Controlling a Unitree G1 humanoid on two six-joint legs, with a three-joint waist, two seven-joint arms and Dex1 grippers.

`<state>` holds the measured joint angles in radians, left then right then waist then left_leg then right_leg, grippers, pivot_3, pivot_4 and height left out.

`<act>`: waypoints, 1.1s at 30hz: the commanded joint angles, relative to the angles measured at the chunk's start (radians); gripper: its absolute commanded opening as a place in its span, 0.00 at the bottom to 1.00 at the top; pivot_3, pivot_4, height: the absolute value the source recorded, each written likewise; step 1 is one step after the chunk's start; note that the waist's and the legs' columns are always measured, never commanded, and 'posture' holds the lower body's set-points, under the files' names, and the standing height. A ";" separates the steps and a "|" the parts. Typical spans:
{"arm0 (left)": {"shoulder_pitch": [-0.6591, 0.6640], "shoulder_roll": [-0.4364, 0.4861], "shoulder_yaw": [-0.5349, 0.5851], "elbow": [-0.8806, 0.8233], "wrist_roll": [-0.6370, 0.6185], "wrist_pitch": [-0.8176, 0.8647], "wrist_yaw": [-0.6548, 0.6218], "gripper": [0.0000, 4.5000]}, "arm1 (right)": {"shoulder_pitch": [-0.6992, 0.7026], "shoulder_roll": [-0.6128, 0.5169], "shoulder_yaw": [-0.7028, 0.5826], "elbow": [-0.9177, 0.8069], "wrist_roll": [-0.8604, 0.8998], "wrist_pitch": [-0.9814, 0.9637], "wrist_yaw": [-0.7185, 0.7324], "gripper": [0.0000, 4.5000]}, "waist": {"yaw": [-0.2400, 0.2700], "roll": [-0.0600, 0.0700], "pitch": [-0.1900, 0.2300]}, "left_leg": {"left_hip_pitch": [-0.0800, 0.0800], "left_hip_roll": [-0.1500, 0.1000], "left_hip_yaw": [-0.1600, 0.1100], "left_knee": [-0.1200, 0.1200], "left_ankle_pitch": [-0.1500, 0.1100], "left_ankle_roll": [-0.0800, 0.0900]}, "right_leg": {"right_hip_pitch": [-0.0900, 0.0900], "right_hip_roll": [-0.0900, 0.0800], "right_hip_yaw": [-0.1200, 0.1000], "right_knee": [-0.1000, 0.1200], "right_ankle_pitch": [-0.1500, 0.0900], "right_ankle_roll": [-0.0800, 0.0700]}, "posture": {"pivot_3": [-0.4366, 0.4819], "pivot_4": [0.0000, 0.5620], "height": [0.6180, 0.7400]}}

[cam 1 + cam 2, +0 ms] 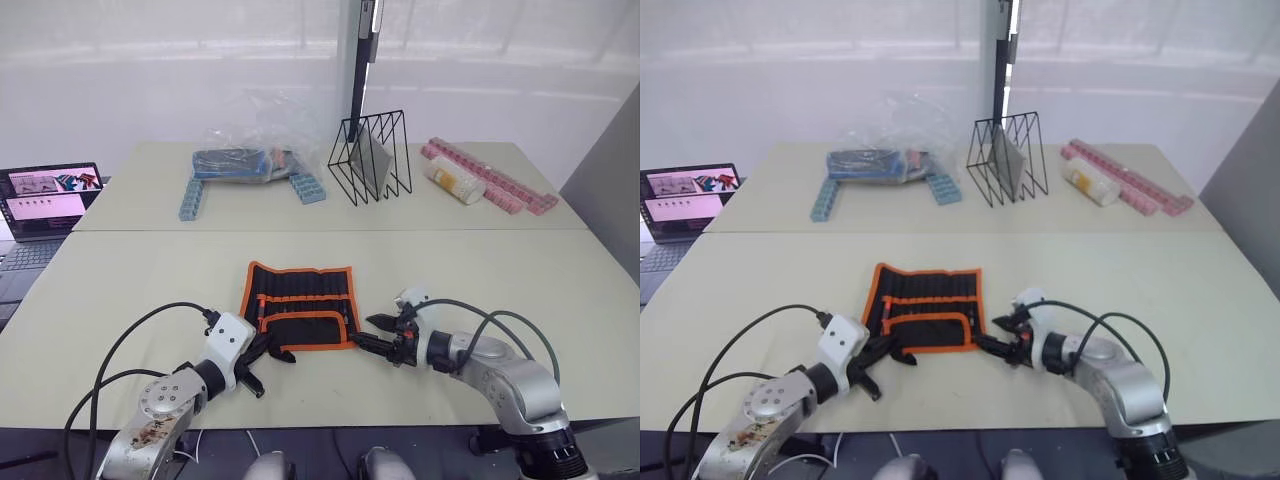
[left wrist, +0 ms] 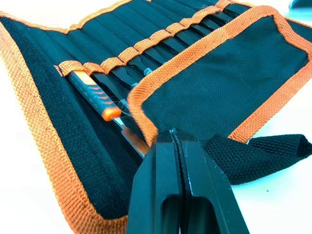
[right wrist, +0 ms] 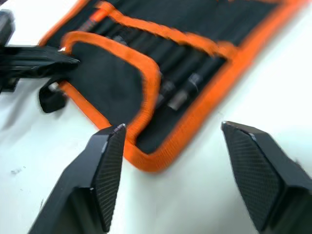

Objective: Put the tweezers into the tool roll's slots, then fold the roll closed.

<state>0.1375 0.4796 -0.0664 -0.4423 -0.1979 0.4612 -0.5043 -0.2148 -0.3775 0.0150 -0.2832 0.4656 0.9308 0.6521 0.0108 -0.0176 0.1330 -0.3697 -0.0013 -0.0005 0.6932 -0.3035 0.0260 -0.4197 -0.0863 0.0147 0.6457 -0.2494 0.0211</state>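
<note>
The tool roll (image 1: pixel 299 305) lies open and flat on the near part of the bench (image 1: pixel 150 270), between the two robot hands. Its lower flap, edged in orange, is folded up over the bottom part of the inner face. The slots (image 2: pixel 146 46) run in a row across the inside under an orange band, and slim dark tools sit in them; which of these are the tweezers (image 2: pixel 168 41) is hard to tell for each one, though several thin black shafts show below the band. One tool with an orange grip (image 2: pixel 92 92) sits at the end of the row nearest the left hand. The black strap (image 2: pixel 258 151) trails from the roll's near edge onto the bench.

The left hand (image 1: pixel 268 352) rests at the near left corner of the roll, its two fingers pressed together with nothing visibly between them, tips at the orange edge of the flap. The right hand (image 1: pixel 378 334) sits just beside the near right corner, fingers spread wide and holding nothing.

Farther back stand a black wire rack (image 1: pixel 371 157), a clear plastic bag (image 1: pixel 245 150) of blue items, and pink trays (image 1: pixel 490 177). A laptop (image 1: pixel 50 195) sits at the far left.
</note>
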 commanded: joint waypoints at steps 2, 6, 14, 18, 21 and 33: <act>-0.001 0.001 -0.037 0.026 0.018 0.012 -0.009 0.00 | -0.085 0.054 -0.085 0.060 0.080 0.158 -0.089 0.71 | 0.002 0.000 0.000 | 0.000 0.000 0.000 0.000 0.000 0.000 | 0.000 0.000 0.000 0.000 0.000 0.000 | 0.48 0.27 0.87; -0.002 0.000 -0.040 0.027 0.021 0.010 -0.008 0.00 | -0.143 0.073 -0.123 0.132 0.153 0.299 -0.094 0.71 | 0.001 0.000 0.000 | 0.000 -0.001 0.000 0.000 0.000 0.000 | 0.001 0.002 -0.001 0.000 0.000 0.000 | 0.48 0.27 0.87; 0.003 0.003 -0.034 0.026 0.026 0.004 -0.011 0.00 | -0.226 0.155 -0.225 0.275 0.222 0.404 -0.143 0.71 | -0.004 0.000 0.000 | 0.001 0.000 0.000 0.000 0.000 0.000 | 0.002 0.002 -0.001 0.000 0.000 0.000 | 0.48 0.27 0.87; 0.007 0.004 -0.030 0.022 0.028 0.004 -0.010 0.00 | -0.236 0.174 -0.240 0.286 0.234 0.418 -0.158 0.71 | -0.005 0.001 0.000 | 0.001 0.000 0.000 0.000 0.000 0.000 | 0.002 0.004 -0.001 0.000 0.000 0.000 | 0.48 0.27 0.87; 0.009 0.005 -0.027 0.021 0.028 0.003 -0.010 0.00 | -0.232 0.183 -0.248 0.284 0.244 0.423 -0.169 0.66 | -0.005 0.001 0.000 | 0.001 0.000 0.000 0.000 0.000 0.000 | 0.001 0.004 -0.001 0.000 0.000 0.000 | 0.48 0.27 0.87; 0.012 0.005 -0.024 0.019 0.029 0.003 -0.015 0.00 | -0.218 0.176 -0.296 0.286 0.282 0.427 -0.194 0.01 | -0.006 0.000 0.000 | 0.001 0.000 0.000 -0.001 0.000 0.000 | 0.002 -0.001 -0.001 0.000 0.000 0.000 | 0.48 0.27 0.87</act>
<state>0.1332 0.4814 -0.0707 -0.4394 -0.1723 0.4539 -0.5095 -0.4504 -0.1968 -0.2679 -0.0096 0.7430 1.3503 0.4710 0.0044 -0.0175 0.1325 -0.3688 -0.0016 -0.0006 0.6924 -0.3032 0.0260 -0.4180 -0.0873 0.0137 0.6452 -0.2494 0.0213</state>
